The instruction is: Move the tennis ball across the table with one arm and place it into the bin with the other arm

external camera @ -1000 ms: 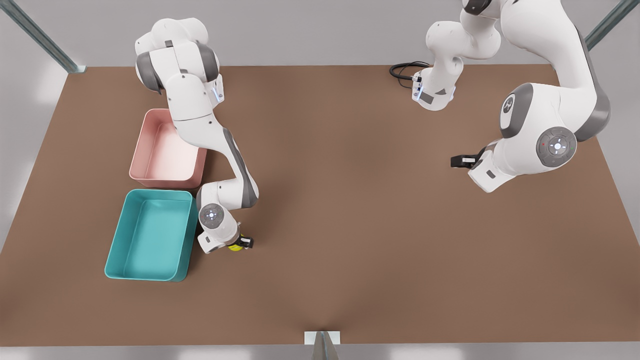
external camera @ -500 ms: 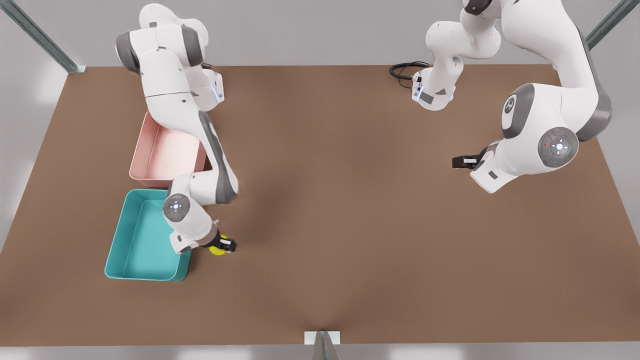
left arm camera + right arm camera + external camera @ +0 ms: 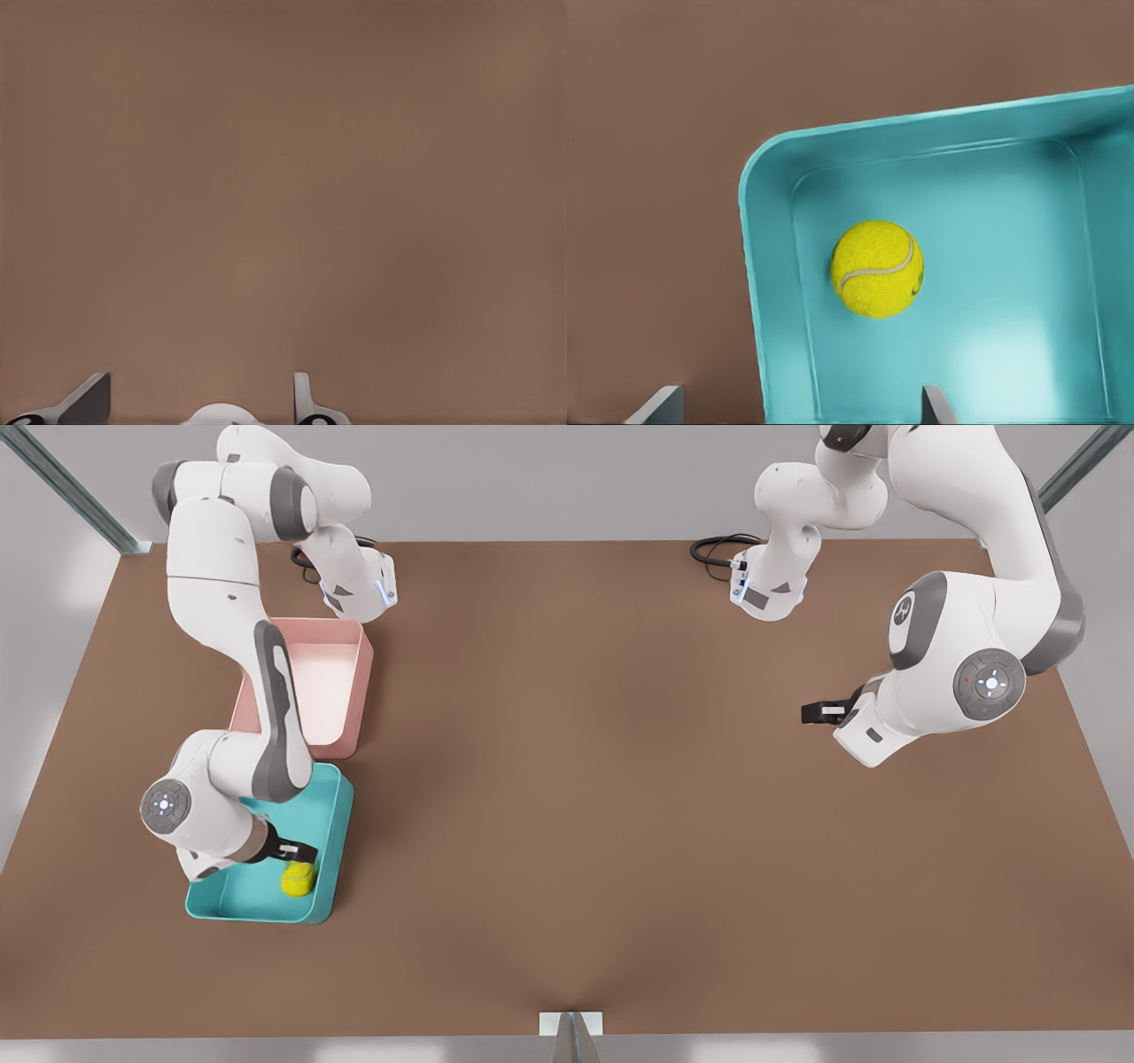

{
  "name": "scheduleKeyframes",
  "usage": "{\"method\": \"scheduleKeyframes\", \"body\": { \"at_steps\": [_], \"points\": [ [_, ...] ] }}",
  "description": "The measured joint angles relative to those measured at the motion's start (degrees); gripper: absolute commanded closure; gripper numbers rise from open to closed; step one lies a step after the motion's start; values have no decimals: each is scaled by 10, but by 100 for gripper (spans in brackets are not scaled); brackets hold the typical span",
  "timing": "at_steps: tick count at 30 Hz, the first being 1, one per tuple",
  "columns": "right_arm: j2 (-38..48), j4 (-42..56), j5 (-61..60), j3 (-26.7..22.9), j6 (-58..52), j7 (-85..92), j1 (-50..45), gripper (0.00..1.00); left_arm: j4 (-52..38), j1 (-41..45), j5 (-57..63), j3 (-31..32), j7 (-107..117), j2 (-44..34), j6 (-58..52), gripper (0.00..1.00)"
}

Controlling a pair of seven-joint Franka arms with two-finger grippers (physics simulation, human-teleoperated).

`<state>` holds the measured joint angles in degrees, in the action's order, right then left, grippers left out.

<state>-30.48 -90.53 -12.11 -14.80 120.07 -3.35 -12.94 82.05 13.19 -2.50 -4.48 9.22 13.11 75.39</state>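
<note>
One tennis ball [image 3: 877, 269] lies in the bin [image 3: 772, 292]; right hand [image 3: 297, 854] spread above.

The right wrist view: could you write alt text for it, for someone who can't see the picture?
A yellow-green tennis ball lies inside a teal bin, near one rounded corner, seen from above. The open right gripper hovers over it, fingertips spread clear of the ball. Brown table surrounds the bin.
</note>
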Motion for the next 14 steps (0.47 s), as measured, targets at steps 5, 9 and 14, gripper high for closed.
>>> {"method": "scheduleKeyframes", "body": {
  "at_steps": [5,9,14],
  "points": [
    [178,20,47,-1,-150,14,-10,0,0,0,0,0,1,0,1,0],
    [197,76,76,-1,-253,20,-5,0,0,0,0,0,2,0,1,0],
    [211,94,92,53,-339,26,46,0,0,0,1,0,3,2,1,0]
  ]
}}
